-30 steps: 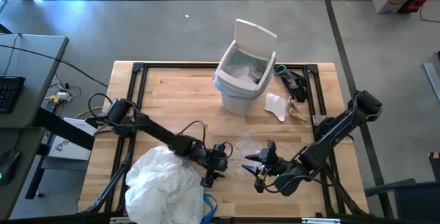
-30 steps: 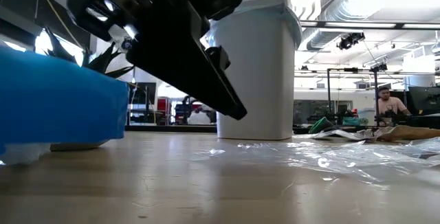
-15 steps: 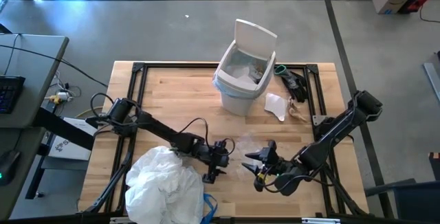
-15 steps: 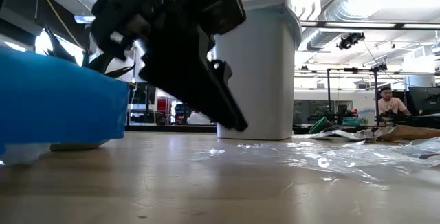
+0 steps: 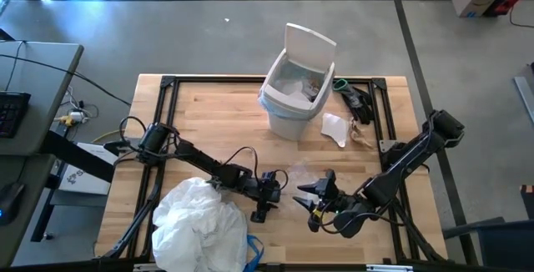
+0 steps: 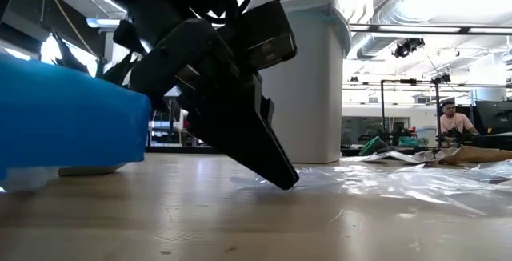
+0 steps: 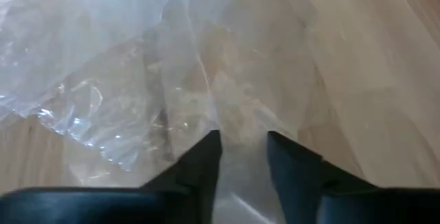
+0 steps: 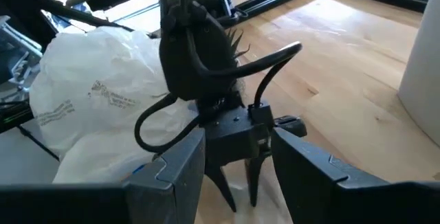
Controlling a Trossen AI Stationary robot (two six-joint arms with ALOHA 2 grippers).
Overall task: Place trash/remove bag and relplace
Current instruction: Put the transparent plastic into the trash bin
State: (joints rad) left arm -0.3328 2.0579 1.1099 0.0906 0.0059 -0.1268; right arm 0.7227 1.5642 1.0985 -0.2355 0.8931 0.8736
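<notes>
A: What's on the far left? A big crumpled white bag (image 5: 198, 224) on the wooden surface (image 5: 209, 122); beside it the left claw (image 5: 262, 213), tips down on a clear plastic wrapper (image 7: 137, 93), fingers (image 7: 203, 157) a little apart with film between them.

B: And rightwards? The right claw (image 5: 305, 200) waits raised, fingers apart, empty; the white bin (image 5: 294, 88) (blue liner (image 5: 269, 98) at its rim) stands behind.

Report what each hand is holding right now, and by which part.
Left hand is down on the clear plastic wrapper, fingers straddling its edge with a gap between them, so no firm hold shows. Right hand holds nothing.
</notes>
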